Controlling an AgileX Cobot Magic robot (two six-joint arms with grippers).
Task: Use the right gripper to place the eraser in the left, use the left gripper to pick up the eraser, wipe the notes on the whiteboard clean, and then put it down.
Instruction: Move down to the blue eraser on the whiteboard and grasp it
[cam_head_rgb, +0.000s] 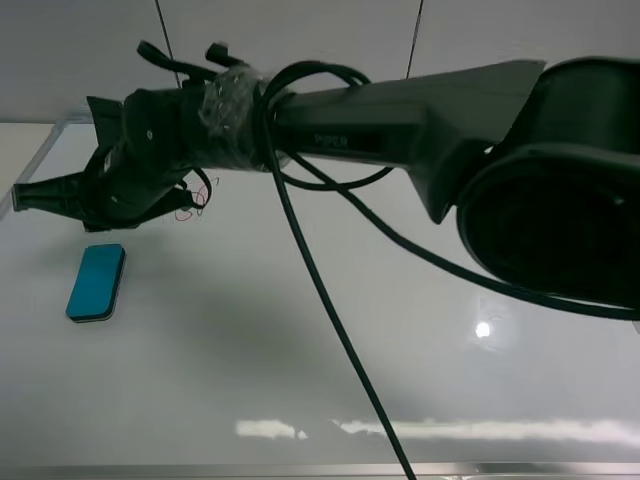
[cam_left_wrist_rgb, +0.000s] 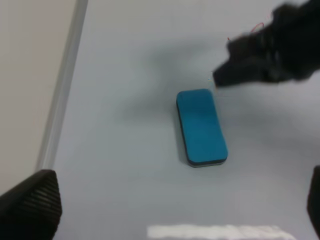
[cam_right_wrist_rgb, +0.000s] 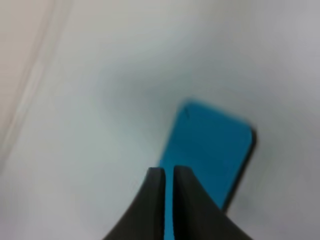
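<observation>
The teal-blue eraser (cam_head_rgb: 97, 282) lies flat on the whiteboard (cam_head_rgb: 420, 390) at the left. My right gripper (cam_head_rgb: 22, 195) reaches across to the left and hovers above the board, just beyond the eraser; its jaws are shut with only a thin slit and hold nothing. In the right wrist view the gripper (cam_right_wrist_rgb: 169, 172) sits over the eraser (cam_right_wrist_rgb: 212, 147). The red notes (cam_head_rgb: 199, 196) peek out from behind the right wrist. In the left wrist view my left gripper (cam_left_wrist_rgb: 180, 205) is open, its fingers (cam_left_wrist_rgb: 32, 205) at the frame's corners, with the eraser (cam_left_wrist_rgb: 201, 126) ahead and the right gripper (cam_left_wrist_rgb: 220, 79) beside it.
The board's silver frame (cam_left_wrist_rgb: 62, 95) runs along the left, with beige table beyond it. The frame's front edge (cam_head_rgb: 300, 468) runs near me. A black cable (cam_head_rgb: 330, 320) hangs from the right arm over the board's middle. The left arm is out of the exterior view.
</observation>
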